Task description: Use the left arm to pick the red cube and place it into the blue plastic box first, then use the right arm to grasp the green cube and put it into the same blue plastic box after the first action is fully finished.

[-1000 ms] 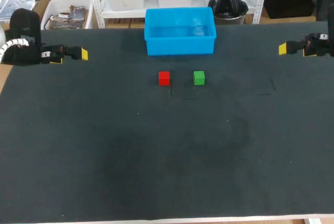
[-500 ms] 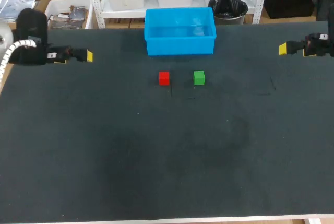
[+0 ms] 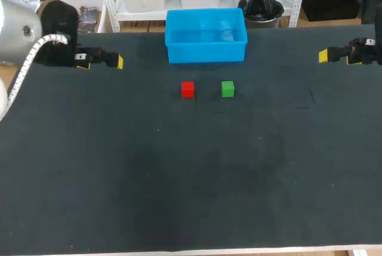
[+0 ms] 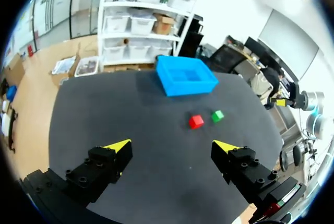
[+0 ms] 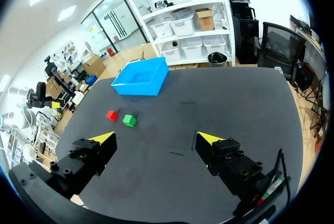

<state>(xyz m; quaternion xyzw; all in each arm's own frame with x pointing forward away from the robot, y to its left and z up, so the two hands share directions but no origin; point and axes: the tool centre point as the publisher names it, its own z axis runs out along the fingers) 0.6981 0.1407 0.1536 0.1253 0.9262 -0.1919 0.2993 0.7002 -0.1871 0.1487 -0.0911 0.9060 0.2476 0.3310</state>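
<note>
Centrally on a dark table [image 3: 179,178], a red cube [image 3: 187,89] sits near a green cube [image 3: 227,89], the two side by side but not touching. Both rest just in front of an open-topped blue plastic box [image 3: 206,52] near the far edge. The left gripper [image 4: 171,146] hovers over the table's far left side, its yellow-tipped jaws wide apart and holding nothing. The right gripper [image 5: 156,138] hangs at the far right edge, jaws likewise spread.

Uniformly dark charcoal tabletop [image 3: 179,178]. Small solid red cube [image 3: 187,89] and small solid green cube [image 3: 227,89]. Bright blue plastic box [image 3: 206,52]. Black left gripper [image 4: 172,146] and black right gripper [image 5: 156,139], jaws tipped bright yellow. Silver left arm [image 3: 15,29].
</note>
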